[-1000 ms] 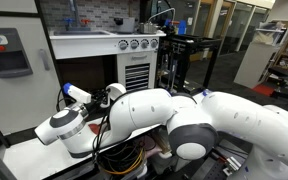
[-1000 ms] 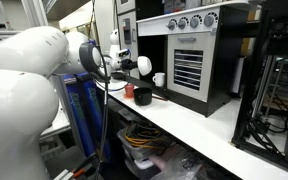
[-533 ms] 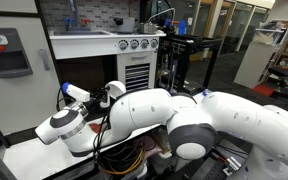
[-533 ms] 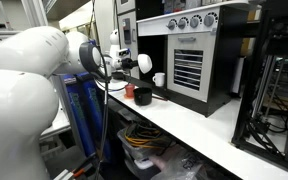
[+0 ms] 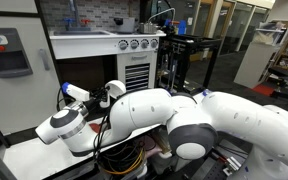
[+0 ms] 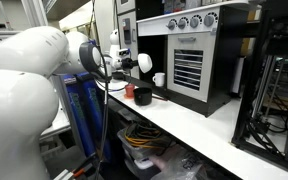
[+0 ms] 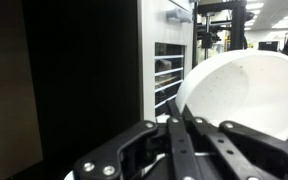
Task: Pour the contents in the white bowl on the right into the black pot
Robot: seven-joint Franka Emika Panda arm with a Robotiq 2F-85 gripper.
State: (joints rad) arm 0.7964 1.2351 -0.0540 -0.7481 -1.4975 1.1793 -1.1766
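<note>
My gripper (image 7: 181, 119) is shut on the rim of the white bowl (image 7: 246, 92), which fills the right of the wrist view, tipped on its side with its pale inside showing. In an exterior view the white bowl (image 6: 144, 64) hangs in the gripper (image 6: 133, 64) above the counter. Below it stands the small black pot (image 6: 143, 97). The bowl looks all but empty. The arm hides the pot in the exterior view from the front, where the bowl (image 5: 115, 89) only peeks out behind the arm.
A red-orange cup (image 6: 130, 91) stands next to the pot, and a white cup (image 6: 159, 79) behind it. A toy stove with knobs (image 6: 189, 50) rises at the back of the white counter (image 6: 199, 128). My bulky arm (image 5: 184, 115) fills the foreground.
</note>
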